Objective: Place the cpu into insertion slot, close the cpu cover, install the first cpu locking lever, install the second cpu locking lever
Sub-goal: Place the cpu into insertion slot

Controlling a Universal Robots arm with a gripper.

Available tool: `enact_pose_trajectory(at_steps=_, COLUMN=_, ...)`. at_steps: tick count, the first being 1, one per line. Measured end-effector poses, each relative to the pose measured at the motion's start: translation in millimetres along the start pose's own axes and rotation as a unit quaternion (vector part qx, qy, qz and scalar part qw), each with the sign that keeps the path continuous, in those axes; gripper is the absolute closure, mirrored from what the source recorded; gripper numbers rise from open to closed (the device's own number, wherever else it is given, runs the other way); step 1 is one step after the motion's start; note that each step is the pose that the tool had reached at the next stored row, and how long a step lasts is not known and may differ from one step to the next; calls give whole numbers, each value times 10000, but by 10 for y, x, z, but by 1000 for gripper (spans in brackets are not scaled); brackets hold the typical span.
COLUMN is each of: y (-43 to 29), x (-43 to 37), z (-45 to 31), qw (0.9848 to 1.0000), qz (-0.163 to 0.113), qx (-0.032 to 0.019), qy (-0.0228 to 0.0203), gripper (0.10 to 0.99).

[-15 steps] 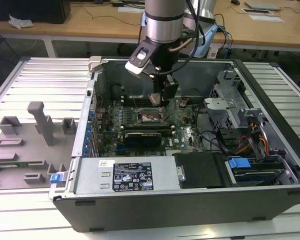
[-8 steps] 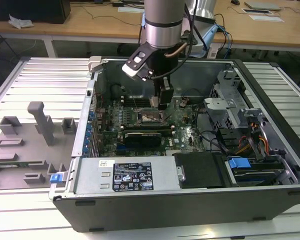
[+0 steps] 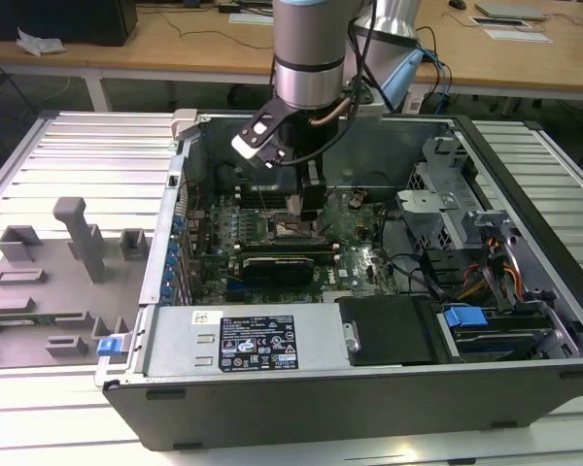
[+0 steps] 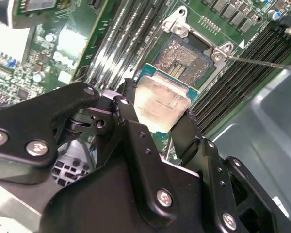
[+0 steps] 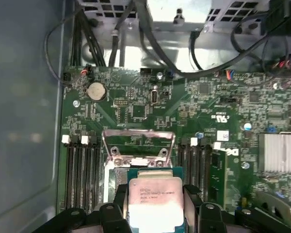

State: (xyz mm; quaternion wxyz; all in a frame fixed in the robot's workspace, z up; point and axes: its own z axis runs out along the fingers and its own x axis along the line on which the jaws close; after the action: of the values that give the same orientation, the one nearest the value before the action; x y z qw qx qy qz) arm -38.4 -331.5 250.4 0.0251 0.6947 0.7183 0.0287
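Pincer (image 4: 159,110) clamped on cpu (image 4: 161,99), metal face up, held flat. Its edges run parallel to the insertion slot (image 4: 182,58) beneath; cpu cover (image 5: 138,131) stands open.

Bright, even light (mild metal glare)

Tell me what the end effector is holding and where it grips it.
The end effector holds the cpu, pinched between its fingers by two opposite edges.

One cpu (image 5: 154,200), one insertion slot (image 4: 183,58), one cpu cover (image 5: 136,154), one coin cell (image 5: 96,90)
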Motion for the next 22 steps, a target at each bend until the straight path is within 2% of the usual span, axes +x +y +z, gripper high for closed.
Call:
enact_pose_trajectory(at_steps=2, y=-43, x=13, z=66, qw=10000, qz=-1, qx=0, qy=-1, gripper=545)
enact_pose_trajectory(at_steps=9, y=-85, x=30, z=200, qw=10000, qz=0, qx=0, qy=-1, gripper=545)
enact_pose_trajectory(at_steps=15, y=-115, x=87, z=276, qw=10000, qz=-1, qx=0, qy=-9, gripper=545)
enact_pose_trajectory(at_steps=18, y=-139, x=92, z=338, qw=10000, qz=14, qx=0, qy=-12, gripper=545)
enact_pose_trajectory(at_steps=22, y=-147, x=108, z=398, qw=9998, qz=179, qx=0, qy=-25, gripper=545)
